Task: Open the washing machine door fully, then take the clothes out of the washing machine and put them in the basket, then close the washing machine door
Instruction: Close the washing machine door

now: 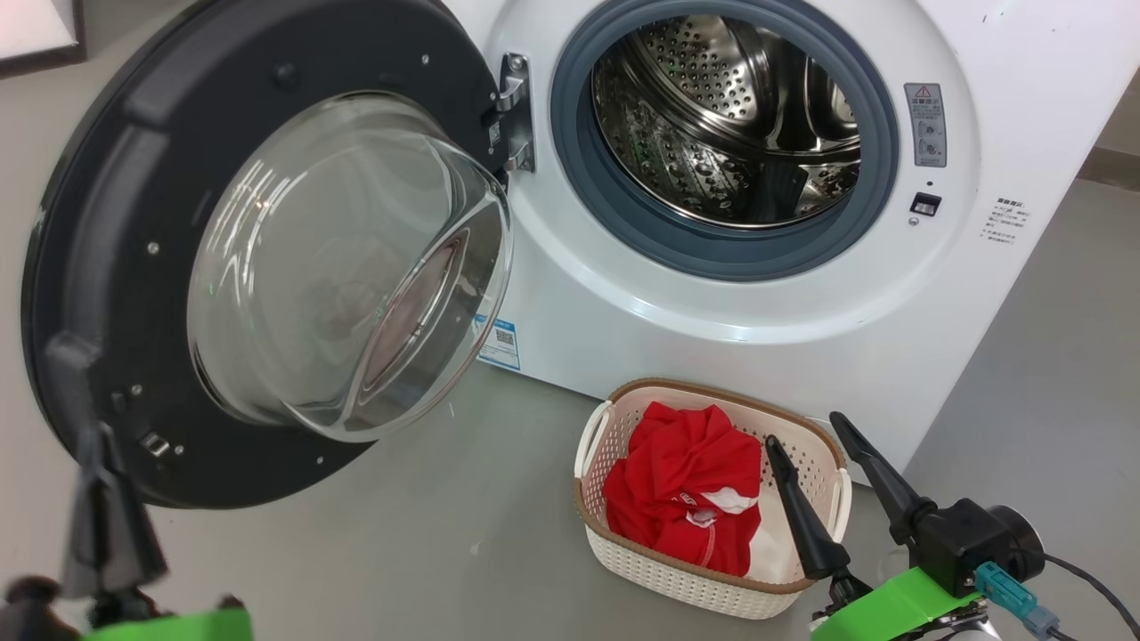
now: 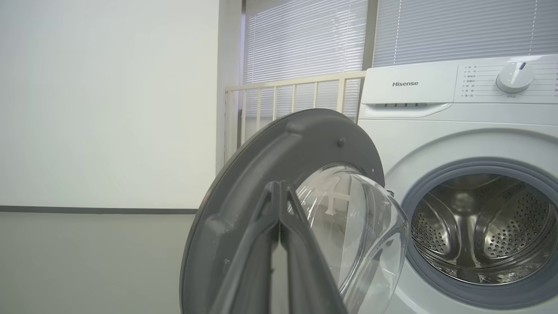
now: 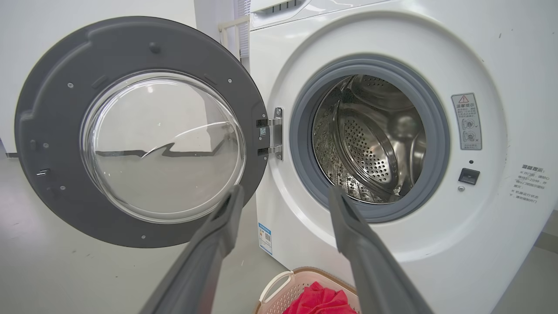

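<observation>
I am holding my left hand (image 2: 279, 188) fully closed, its two fingers pressed together with nothing between them; it is pointing at the inner face of the door (image 1: 116, 223), near the lower outer edge, and I cannot tell whether the tips are touching it; the door is standing swung wide to the left of the machine (image 1: 623, 329), its glass bowl bulging toward me; my right hand (image 1: 803, 429) is hanging spread wide and gripping nothing, its fingers reaching up over the right end of the basket (image 1: 695, 583); the basket is sitting on the floor (image 1: 401, 534) just in front of the machine, below the opening and a little to the right of the door; the clothes (image 1: 677, 481) are lying bundled inside the basket, red with a white patch showing; the drum (image 1: 712, 133) is gaping open, its steel wall shining behind the grey gasket (image 1: 570, 160).
</observation>
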Robot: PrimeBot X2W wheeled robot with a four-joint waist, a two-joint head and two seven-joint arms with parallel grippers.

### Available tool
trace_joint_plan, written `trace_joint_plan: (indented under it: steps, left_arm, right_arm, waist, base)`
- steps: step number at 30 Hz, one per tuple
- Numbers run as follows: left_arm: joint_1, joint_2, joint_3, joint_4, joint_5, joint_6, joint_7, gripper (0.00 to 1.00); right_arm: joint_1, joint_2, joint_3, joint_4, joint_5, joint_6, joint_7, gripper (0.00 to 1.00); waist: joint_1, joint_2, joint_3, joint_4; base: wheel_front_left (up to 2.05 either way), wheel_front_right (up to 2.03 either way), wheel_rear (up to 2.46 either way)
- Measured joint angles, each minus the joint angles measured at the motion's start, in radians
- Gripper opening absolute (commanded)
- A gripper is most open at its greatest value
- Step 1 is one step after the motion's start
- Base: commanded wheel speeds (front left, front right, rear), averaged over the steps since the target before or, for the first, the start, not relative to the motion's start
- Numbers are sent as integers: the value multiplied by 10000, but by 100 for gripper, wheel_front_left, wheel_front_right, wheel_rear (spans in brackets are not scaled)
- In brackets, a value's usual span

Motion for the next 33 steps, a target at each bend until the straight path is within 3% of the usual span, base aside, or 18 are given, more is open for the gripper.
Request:
trace_joint_plan:
  steps: [7,9,14,18,22,27,33]
  left_arm:
    - [-1563,516,949,527,-426,-142,-71,0]
    - [-2522,617,1733,1298,-1384,-581,-81,0]
    - [-3894,784,2531,2445,-2136,-1175,-82,0]
    - [-4846,968,2865,3726,-2230,-1361,-82,0]
    - [-6041,876,3545,5499,-3618,-1722,58,0]
    - [-7365,1285,4288,7388,-4773,-1950,598,0]
    - [-8525,1793,4523,9540,-5517,-2057,1875,0]
  right_arm:
    - [2,0,-90,79,27,0,0,100]
    - [2,4,-40,125,77,0,0,100]
    - [1,0,-4,132,372,0,0,100]
    - [-1,0,13,138,441,0,0,100]
    - [-1,-2,21,217,468,0,2,100]
    - [-4,0,132,222,560,0,0,100]
    - [-11,-2,171,244,558,0,0,100]
  waist:
    - [0,0,-52,-19]
    - [0,0,-60,-92]
    - [0,0,-69,-249]
    - [0,0,-39,-346]
    - [0,0,-54,-440]
    - [0,0,-63,-603]
    - [0,0,-43,-741]
  base:
    - [0,0,0]
    - [0,0,0]
    - [0,0,0]
    - [0,0,0]
    - [0,0,0]
    - [0,0,0]
    - [0,0,0]
